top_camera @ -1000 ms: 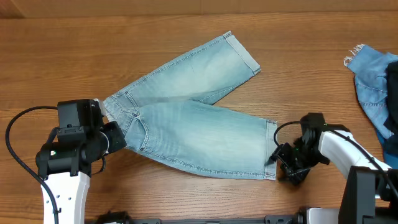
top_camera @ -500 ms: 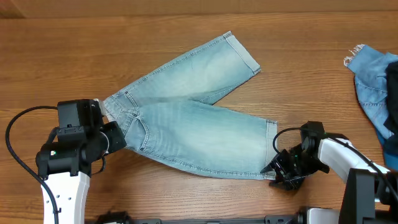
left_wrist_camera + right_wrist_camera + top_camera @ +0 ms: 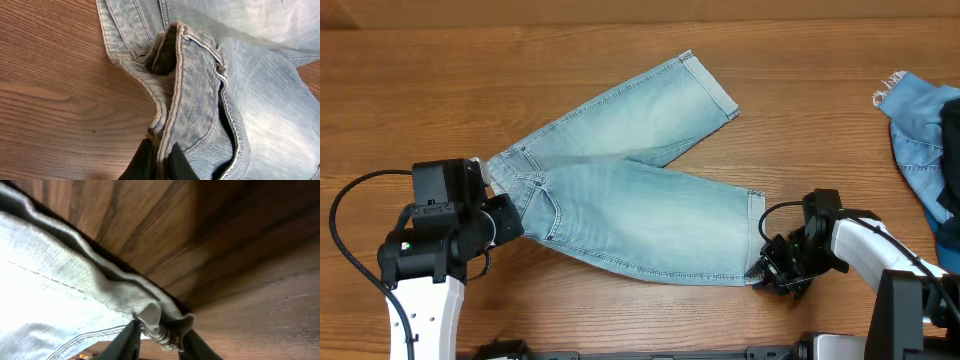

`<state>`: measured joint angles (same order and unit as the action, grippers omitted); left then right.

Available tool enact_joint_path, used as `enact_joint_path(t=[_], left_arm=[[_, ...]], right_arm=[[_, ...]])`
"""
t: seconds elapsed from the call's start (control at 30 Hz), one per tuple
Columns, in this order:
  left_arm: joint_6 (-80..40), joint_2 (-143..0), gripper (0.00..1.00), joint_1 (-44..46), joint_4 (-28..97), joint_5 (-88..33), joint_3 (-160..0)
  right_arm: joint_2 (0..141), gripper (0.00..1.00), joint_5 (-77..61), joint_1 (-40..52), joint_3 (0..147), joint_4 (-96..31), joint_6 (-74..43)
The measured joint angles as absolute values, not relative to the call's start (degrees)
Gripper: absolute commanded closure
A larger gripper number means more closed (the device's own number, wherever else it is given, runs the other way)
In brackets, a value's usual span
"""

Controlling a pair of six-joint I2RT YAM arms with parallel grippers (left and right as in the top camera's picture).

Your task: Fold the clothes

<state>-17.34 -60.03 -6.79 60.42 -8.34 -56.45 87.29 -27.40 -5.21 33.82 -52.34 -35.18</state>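
A pale washed pair of jeans point(image 3: 650, 215) lies flat on the wooden table, one leg angled to the far right, the other running right toward the front. My left gripper point(image 3: 515, 222) is at the waistband's front left corner. In the left wrist view its jaws point(image 3: 159, 150) are shut on the raised waistband seam point(image 3: 172, 90). My right gripper point(image 3: 760, 272) sits at the front corner of the nearer leg's hem. In the right wrist view it point(image 3: 160, 330) is closing around the bunched hem corner point(image 3: 157, 317), which lies between its jaws on the wood.
Another medium-blue denim garment point(image 3: 920, 130) with a frayed white edge lies at the table's right edge. A black cable point(image 3: 345, 215) loops left of my left arm. Bare wood point(image 3: 820, 80) surrounds the jeans.
My right gripper's jaws are closing around the hem corner after shifting slightly at the leg's front end. The left gripper and the jeans have kept their place.
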Motion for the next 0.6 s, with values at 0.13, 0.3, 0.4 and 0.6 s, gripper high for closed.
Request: enact_joint_path(t=[0.13, 0.3, 0.4, 0.6], left_arm=[[-17.3, -60.0, 0.96, -6.8, 60.4, -8.3, -56.4], [-16.8, -60.0, 0.96, -6.8, 60.4, -8.4, -56.4], [-16.3, -60.0, 0.96, -6.8, 60.4, -8.6, -56.4], [-14.6, -60.0, 0.96, -6.8, 60.6, -9.0, -56.4]], right_arm=[[87.3, 0.96, -27.0, -5.2, 34.1, -51.7, -35.1], [85.7, 0.96, -25.6, -5.1, 34.1, -51.9, -34.7], [81.6, 0.96, -21.8, -5.2, 34.1, -52.8, -34.7], [66.3, 0.96, -19.5, -5.2, 34.3, -61.3, -34.2]])
